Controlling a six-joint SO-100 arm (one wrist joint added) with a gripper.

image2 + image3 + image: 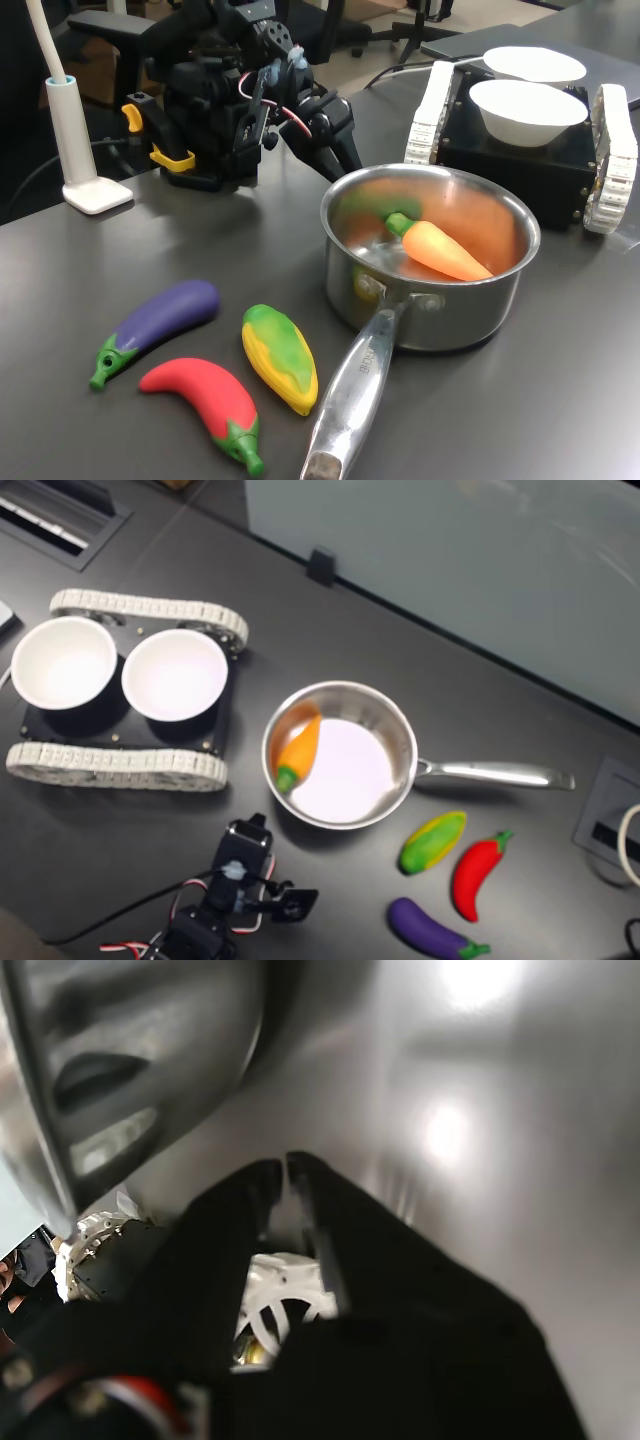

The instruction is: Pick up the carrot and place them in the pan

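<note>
The gripper (345, 155) hangs just outside the pan (505, 290), close to its rim on the first exterior view's left, with its black fingers (330, 1220) pressed tip to tip and nothing between them; the wrist view shows only a thin slit where the two tips meet. The gripper is clenched and empty. Behind it the arm (225, 95) folds back into a dark block of motors and red and white wires, with yellow clips at its base.

The carrot (440, 248) lies inside the pan, resting on the floor against the wall away from the handle, green stem end toward the arm and tapered tip pointing away. In the second exterior view the carrot (298, 750) sits at the pan's (400, 730) left side, tilted along the curved wall.

The pan's long steel handle (350, 400) runs out from the pan, away from the arm. Beside the handle lie a yellow-green corn toy (280, 357), then a red chili (205, 395), then a purple eggplant (160, 325) farthest from it. On the pan's far side from those toys stands a black tracked platform (535, 160) carrying two white bowls (525, 110).
</note>
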